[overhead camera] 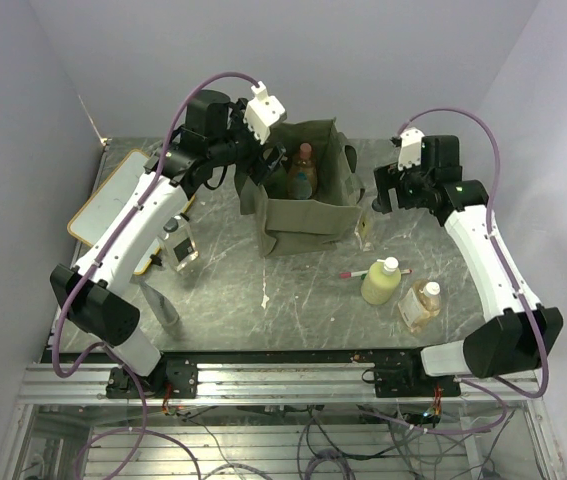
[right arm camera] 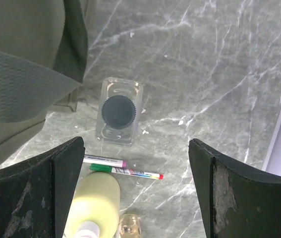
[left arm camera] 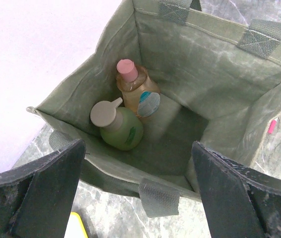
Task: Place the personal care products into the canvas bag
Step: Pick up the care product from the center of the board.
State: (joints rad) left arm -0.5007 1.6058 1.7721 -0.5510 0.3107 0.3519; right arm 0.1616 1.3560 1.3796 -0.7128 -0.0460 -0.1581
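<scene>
The olive canvas bag [overhead camera: 298, 215] stands open at mid-table. Inside it [left arm camera: 219, 74] lie an orange bottle with a pink cap [left arm camera: 136, 89] and a green bottle with a white cap [left arm camera: 119, 127]. My left gripper [overhead camera: 260, 160] hovers open over the bag's left rim, its jaws [left arm camera: 138, 193] empty. Open and empty too, my right gripper [overhead camera: 378, 195] hangs beside the bag's right wall. Below the right gripper [right arm camera: 135, 193] stands a black-lidded clear jar [right arm camera: 118, 111]. A yellow-green bottle [overhead camera: 381, 282] and an amber square bottle [overhead camera: 420, 305] rest at the front right.
A red-green-white pen [right arm camera: 126, 172] lies between the jar and the yellow-green bottle [right arm camera: 93, 203]. A wood-framed whiteboard [overhead camera: 113, 195] sits at the far left. A small clear container [overhead camera: 178, 242] and a grey tube [overhead camera: 163, 305] stand by the left arm.
</scene>
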